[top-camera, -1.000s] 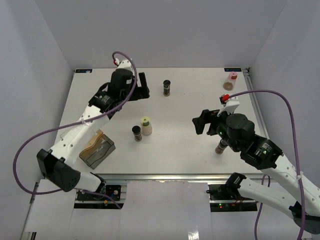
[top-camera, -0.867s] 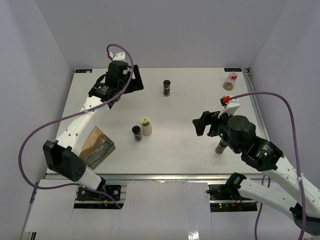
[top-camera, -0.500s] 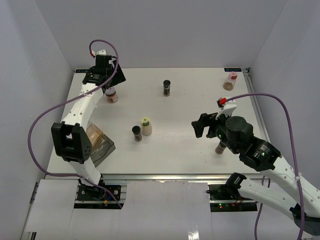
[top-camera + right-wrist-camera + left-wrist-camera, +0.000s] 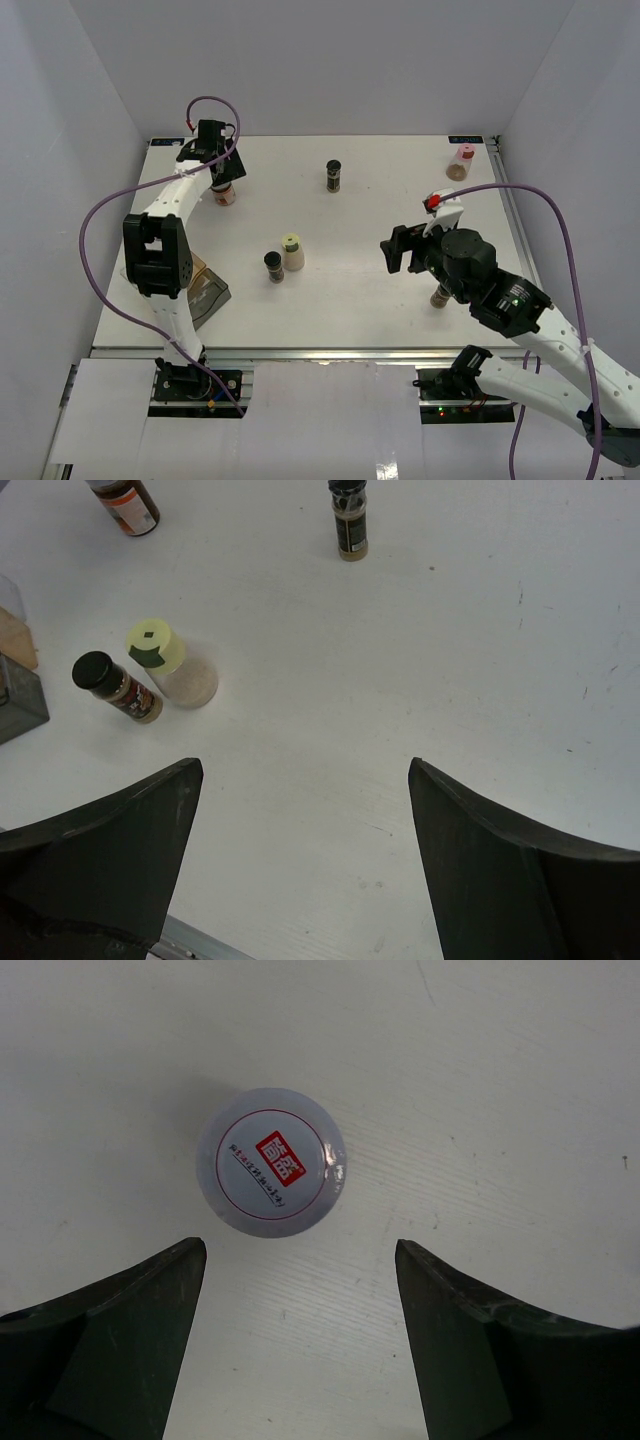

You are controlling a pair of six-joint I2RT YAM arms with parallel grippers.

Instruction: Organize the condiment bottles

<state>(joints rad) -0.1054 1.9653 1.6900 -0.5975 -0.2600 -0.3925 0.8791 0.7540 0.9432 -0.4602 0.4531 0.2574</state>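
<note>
Several condiment bottles stand on the white table (image 4: 380,215). A white-capped jar with brown contents (image 4: 224,193) is at the back left; my left gripper (image 4: 224,172) hovers above it, open and empty. In the left wrist view its cap (image 4: 271,1161) lies just beyond my gripper (image 4: 300,1250). A black-capped jar (image 4: 333,176) is at the back middle and a pink-capped one (image 4: 460,162) at the back right. A cream-capped jar (image 4: 291,251) and a black-capped jar (image 4: 273,266) stand together in the middle. My right gripper (image 4: 397,248) is open and empty above bare table (image 4: 303,770). Another jar (image 4: 440,296) is partly hidden under the right arm.
A grey rectangular box (image 4: 197,297) with a tan insert sits at the front left, and its corner shows in the right wrist view (image 4: 20,695). Grey walls close in the table on three sides. The left arm's purple cable loops over the left edge.
My left gripper has swung left along the back of the table and now sits over the white-capped jar. My right gripper has barely moved.
</note>
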